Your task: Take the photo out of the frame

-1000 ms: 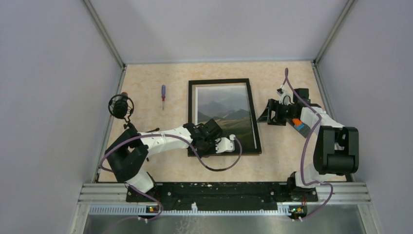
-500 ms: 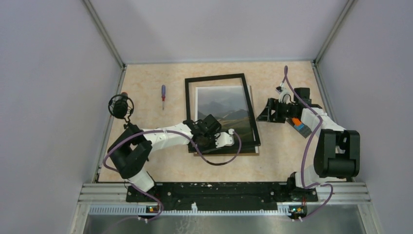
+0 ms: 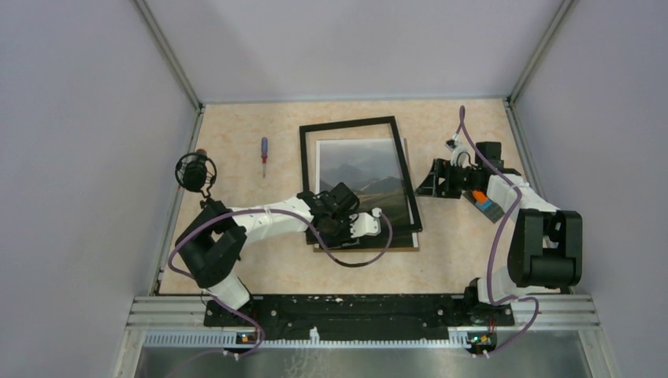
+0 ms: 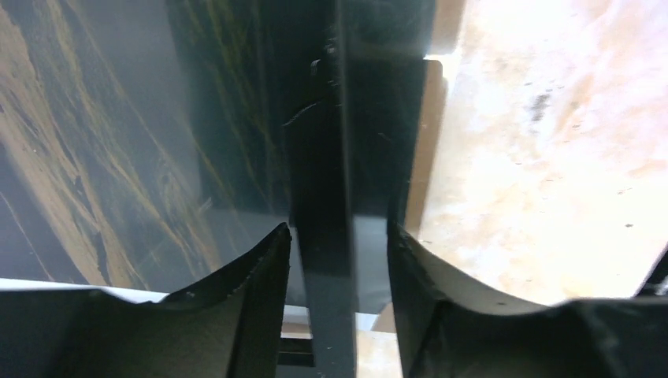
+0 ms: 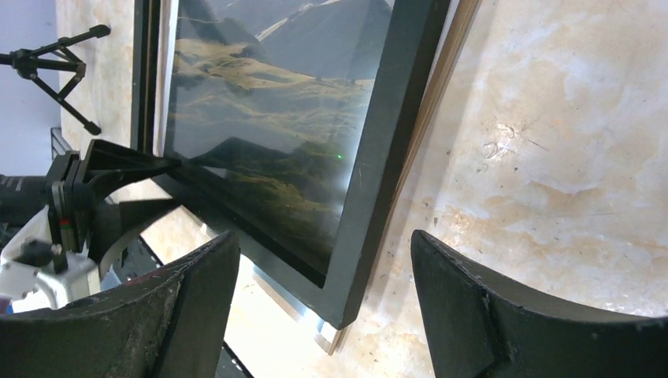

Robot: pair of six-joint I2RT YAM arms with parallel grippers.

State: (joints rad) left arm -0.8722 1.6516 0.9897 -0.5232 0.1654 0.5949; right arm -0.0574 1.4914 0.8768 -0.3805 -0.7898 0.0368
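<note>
On the beige marbled bench (image 3: 268, 268), a thin black rectangular frame (image 3: 350, 124) is lying askew over the paper mountain photo (image 3: 362, 169). Its border is sitting between the fingers of the left pincer (image 4: 339, 236), grip unclear. The right pincer (image 5: 323, 236) is gaping empty beside it.

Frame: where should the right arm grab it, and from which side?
Grip the frame by its right long bar, coming from the right. That thin, straight bar faces the open right fingers, which could probably straddle it, as the left fingers straddle the near bar.
</note>
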